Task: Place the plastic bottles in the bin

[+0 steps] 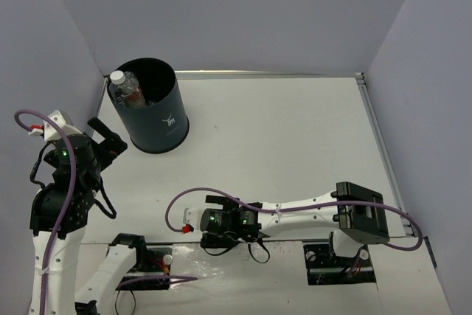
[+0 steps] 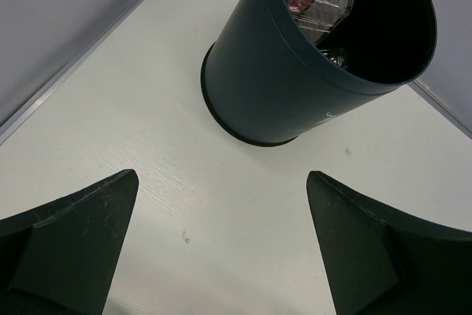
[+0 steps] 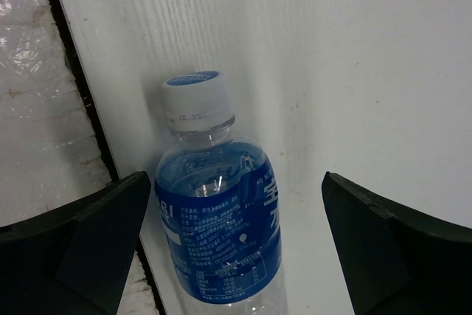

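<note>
The blue-labelled bottle (image 3: 217,212) is framed, untouched, between the wide-spread jaws of the right end effector (image 3: 234,182). The left end effector (image 2: 223,182) is spread empty before the bin (image 2: 273,71).

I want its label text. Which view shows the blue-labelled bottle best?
Right wrist: the blue-labelled bottle sits between the fingers of the right gripper, cap and label visible. The top view hides it under the right arm; left wrist faces the bin.
</note>
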